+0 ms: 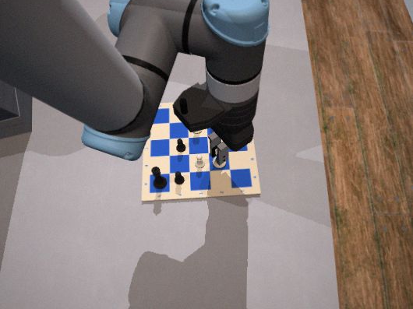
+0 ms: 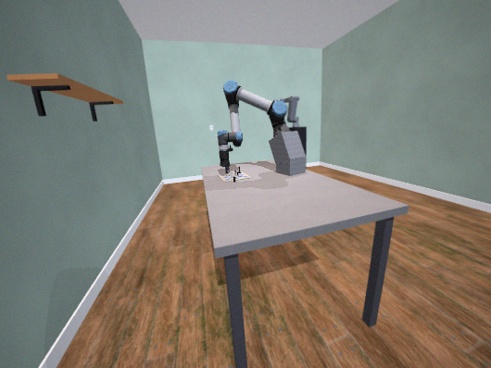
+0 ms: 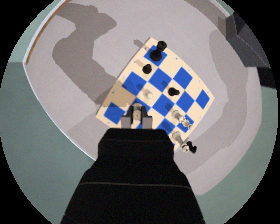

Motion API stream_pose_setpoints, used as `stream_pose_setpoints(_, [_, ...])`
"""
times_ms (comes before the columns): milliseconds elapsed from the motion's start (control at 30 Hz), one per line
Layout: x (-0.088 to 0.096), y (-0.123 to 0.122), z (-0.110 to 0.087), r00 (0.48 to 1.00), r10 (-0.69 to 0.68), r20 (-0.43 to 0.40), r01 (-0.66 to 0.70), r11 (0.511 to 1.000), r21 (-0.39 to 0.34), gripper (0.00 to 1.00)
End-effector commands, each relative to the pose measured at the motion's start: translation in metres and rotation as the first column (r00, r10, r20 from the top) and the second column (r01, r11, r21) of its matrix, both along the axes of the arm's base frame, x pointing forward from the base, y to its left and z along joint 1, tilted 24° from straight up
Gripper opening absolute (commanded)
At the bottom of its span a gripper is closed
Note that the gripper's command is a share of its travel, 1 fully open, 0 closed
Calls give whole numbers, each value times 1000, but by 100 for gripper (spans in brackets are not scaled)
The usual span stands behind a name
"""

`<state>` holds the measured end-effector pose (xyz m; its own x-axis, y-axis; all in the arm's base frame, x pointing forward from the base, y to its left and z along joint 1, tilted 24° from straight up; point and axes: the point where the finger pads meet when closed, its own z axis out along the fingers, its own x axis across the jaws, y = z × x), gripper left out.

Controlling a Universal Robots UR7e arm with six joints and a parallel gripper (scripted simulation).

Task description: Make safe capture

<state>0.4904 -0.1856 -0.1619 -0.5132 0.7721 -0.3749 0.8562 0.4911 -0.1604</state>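
gripper (image 1: 219,152) clenched on white piece (image 1: 218,163), base at board (image 1: 249,162) level | piece upright, directly below wrist | black pawn (image 1: 180,145) lies two files left | kind of piece, probably not a pawn, hidden

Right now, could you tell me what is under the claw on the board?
The claw is shut on a white piece whose pale base shows below the fingers; its upper part, hence its type, is hidden.
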Motion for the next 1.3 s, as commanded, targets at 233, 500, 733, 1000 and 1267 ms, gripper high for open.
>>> stream_pose_setpoints(233, [-2, 17, 39, 1000, 1, 2, -1, 1000, -1, 0])
stream_pose_setpoints(500, [-4, 30, 68, 1000, 1, 2, -1, 1000, -1, 0])
stream_pose_setpoints(733, [-5, 38, 87, 1000, 1, 2, -1, 1000, -1, 0])
stream_pose_setpoints(1000, [-5, 39, 90, 1000, 1, 2, -1, 1000, -1, 0])
stream_pose_setpoints(1267, [-9, 45, 86, 1000, 8, -1, -8, 1000, -1, 0])
